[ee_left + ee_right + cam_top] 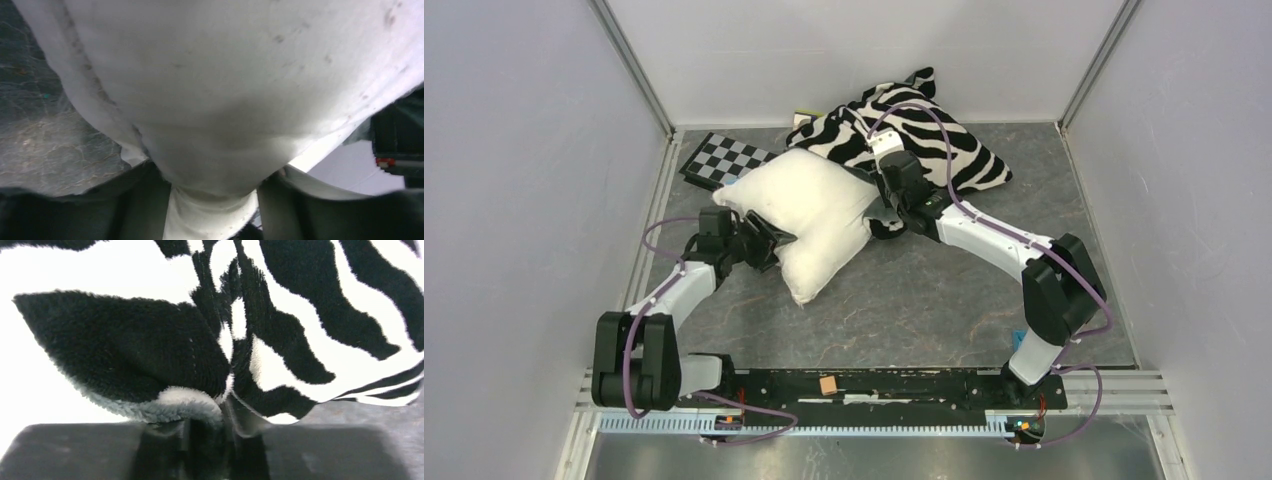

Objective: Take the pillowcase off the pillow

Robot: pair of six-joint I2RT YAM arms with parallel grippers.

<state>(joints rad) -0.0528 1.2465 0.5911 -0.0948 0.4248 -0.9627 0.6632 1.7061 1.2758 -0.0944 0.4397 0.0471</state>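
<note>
The white pillow (pixel 809 215) lies mid-table, mostly out of the zebra-striped pillowcase (pixel 924 130), which lies bunched behind it at the back. My left gripper (pixel 769 243) is closing on the pillow's near-left edge; in the left wrist view the white pillow (pixel 225 90) bulges between the fingers (pixel 145 205). My right gripper (pixel 886 205) is shut on the pillowcase's near edge beside the pillow; in the right wrist view the striped pillowcase (pixel 260 340) is pinched between the jaws.
A flat black-and-white checkerboard (pixel 724 158) lies at the back left, partly under the pillow. Grey walls enclose the table on the left, back and right. A small orange block (pixel 828 384) sits on the front rail.
</note>
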